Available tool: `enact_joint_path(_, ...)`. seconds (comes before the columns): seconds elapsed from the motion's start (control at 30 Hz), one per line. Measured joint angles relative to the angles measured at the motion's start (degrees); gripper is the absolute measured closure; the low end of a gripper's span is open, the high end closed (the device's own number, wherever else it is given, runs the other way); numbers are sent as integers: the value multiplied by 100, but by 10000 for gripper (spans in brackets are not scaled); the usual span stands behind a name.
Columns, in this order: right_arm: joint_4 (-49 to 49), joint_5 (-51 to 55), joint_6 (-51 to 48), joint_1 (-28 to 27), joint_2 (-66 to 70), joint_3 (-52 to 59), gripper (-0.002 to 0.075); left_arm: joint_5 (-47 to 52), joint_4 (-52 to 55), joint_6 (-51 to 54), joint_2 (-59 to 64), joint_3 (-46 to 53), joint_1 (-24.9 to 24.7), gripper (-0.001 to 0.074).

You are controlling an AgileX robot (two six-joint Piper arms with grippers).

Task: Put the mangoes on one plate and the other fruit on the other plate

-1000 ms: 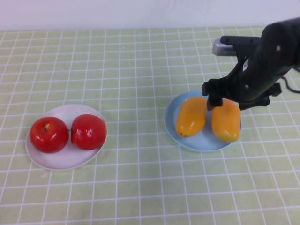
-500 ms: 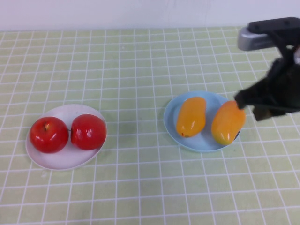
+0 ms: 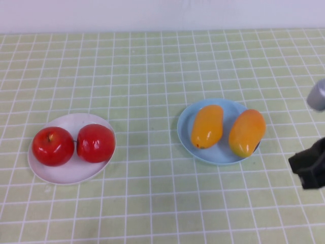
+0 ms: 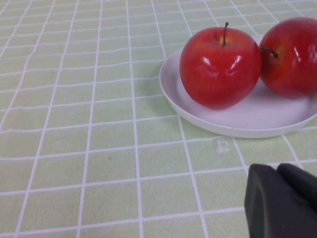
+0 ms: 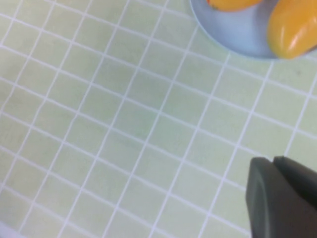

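From the raised camera, the round light blue plastic plate with a raised rim (image 3: 189, 133) sits right of centre on the green checked tablecloth (image 3: 152, 66). Two oblong orange-yellow mangoes lie on it side by side: the left mango (image 3: 206, 126) well inside the plate, the right mango (image 3: 247, 132) over the plate's right rim. Well apart to the left, the round white plastic plate with a raised rim (image 3: 68, 174) carries two glossy red apples, the left apple (image 3: 53, 146) and the right apple (image 3: 95, 143), touching or nearly so. The right gripper (image 3: 311, 169) shows only as a dark block at the right edge, near the blue plate but clear of it; whether its fingers are parted or closed cannot be told here. The left gripper is out of this view.

In the left wrist view, the white plate (image 4: 237, 124) lies on the cloth with both apples on it, the nearer apple (image 4: 220, 67) with its stem upright. The left gripper (image 4: 281, 201) is well above the cloth, well short of the plate's rim; its dark fingers appear pressed together, holding nothing.

In the right wrist view, the blue plate (image 5: 237, 40) and parts of both mangoes (image 5: 292, 29) sit at the frame's edge. The right gripper (image 5: 281, 201) hangs over bare cloth, its fingers together and empty.
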Motion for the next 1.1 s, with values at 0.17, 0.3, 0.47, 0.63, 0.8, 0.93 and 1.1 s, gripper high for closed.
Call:
enact_joint_path(0.17,182,-987,-234,0,-126,944,741,0,0,0,0,0,0,733)
enact_joint_path(0.3,329,-2024,-396,-76,-224,1810,741,0,0,0,0,0,0,733)
enact_joint_path(0.47,455,-3469,-927,-830,-1272,2972,741,0,0,0,0,0,0,733)
enact_joint_path(0.63,554,-3892,-1008,-1741,-2632,3746,741,0,0,0,0,0,0,733)
enact_joint_path(0.8,618,-3928,-1030,-2193,-4045,4276,741,0,0,0,0,0,0,733)
enact_joint_path(0.93,618,-4043,-1030,-2387,-5181,4776,741,0,0,0,0,0,0,733)
enact_joint_path(1.1,618,-4479,-1034,-2397,-5942,5391,741,0,0,0,-9,0,0,733)
